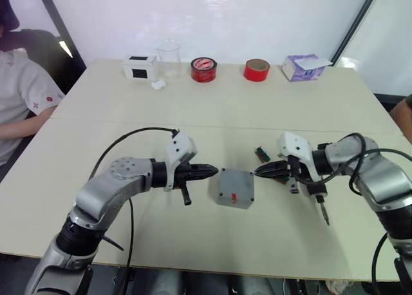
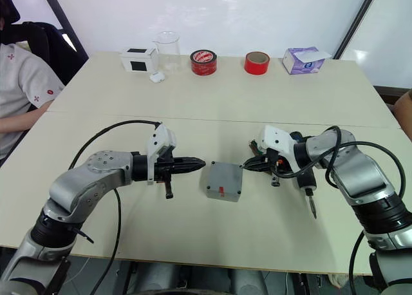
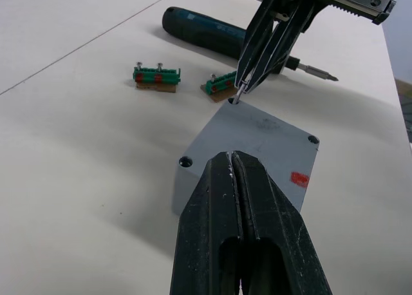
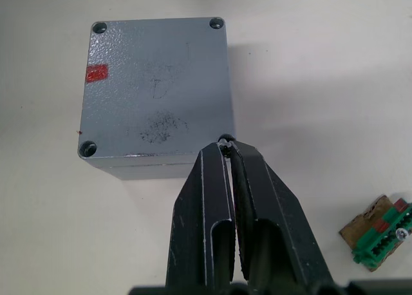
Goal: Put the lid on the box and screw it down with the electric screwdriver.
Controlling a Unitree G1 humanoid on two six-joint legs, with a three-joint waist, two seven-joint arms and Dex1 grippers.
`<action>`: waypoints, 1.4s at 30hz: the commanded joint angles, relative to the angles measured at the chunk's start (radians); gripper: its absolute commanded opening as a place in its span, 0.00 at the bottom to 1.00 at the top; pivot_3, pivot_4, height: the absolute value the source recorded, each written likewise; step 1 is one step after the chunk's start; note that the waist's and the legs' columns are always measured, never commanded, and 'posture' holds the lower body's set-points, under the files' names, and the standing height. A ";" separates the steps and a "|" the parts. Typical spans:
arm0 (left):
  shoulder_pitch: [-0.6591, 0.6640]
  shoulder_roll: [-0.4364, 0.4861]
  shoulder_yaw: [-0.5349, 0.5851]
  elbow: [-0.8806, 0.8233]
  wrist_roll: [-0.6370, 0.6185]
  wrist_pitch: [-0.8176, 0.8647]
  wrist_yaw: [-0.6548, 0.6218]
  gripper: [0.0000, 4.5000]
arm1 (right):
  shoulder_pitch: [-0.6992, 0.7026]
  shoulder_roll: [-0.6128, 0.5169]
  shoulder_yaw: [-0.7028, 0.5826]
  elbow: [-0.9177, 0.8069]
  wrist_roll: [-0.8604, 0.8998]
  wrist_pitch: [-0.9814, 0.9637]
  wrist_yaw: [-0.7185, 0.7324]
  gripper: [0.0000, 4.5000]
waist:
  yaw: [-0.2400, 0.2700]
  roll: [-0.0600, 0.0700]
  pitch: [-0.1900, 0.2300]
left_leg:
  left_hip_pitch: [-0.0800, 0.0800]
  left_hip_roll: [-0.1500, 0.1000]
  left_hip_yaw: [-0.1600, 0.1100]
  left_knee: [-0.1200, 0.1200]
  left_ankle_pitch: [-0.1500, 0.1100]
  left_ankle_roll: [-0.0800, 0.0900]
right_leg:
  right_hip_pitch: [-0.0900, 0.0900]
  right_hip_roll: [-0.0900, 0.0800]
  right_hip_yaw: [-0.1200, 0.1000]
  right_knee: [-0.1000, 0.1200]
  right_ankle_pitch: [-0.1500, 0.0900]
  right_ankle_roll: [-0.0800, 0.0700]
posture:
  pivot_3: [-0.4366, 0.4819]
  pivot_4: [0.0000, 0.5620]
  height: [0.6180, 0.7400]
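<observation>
Two arms meet over the tabletop (image 1: 193,243), one on each side of the box (image 1: 235,189), which sits near the middle with the lid (image 4: 154,92) already seated on it, red spot up. Lying just beyond the right arm is the electric screwdriver (image 3: 212,32), untouched, its bit pointing away from the box. The left gripper (image 1: 207,172) hovers just beside the box's left edge, jaws pressed shut on nothing. The right gripper (image 4: 224,147) has its jaws pinched on a small screw (image 3: 237,96), the tip held right at the lid's far right corner hole. Three other corner holes look dark and empty.

So the lid is on and the step in hand seems to be seating the first screw. Next, I judge, the screw must stand upright in its hole before release; then the screwdriver has to be picked up. A tilted screw could topple out.
</observation>
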 commanded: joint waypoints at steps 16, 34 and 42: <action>0.046 -0.049 0.015 -0.051 -0.003 -0.020 0.046 0.00 | -0.127 -0.039 0.085 -0.026 -0.098 0.011 0.079 0.07 | 0.001 0.000 0.000 | 0.000 0.000 0.000 0.000 0.000 0.000 | 0.000 -0.001 0.000 0.000 0.000 -0.001 | 0.48 0.27 1.00; 0.015 -0.100 0.131 -0.042 -0.095 0.007 0.093 0.00 | -0.151 0.011 -0.224 -0.007 0.074 0.254 -0.068 0.66 | 0.002 0.000 0.000 | 0.000 0.000 0.000 0.000 0.000 0.000 | 0.000 -0.001 0.000 0.000 -0.001 -0.002 | 0.48 0.27 1.00; -0.137 -0.098 0.256 0.008 -0.284 0.117 0.088 0.00 | -0.356 0.174 -0.723 0.065 0.191 0.891 -0.501 0.99 | -0.008 0.000 0.000 | 0.000 -0.001 0.000 0.000 0.000 -0.001 | 0.000 -0.004 -0.001 0.001 0.000 -0.004 | 0.48 0.27 1.00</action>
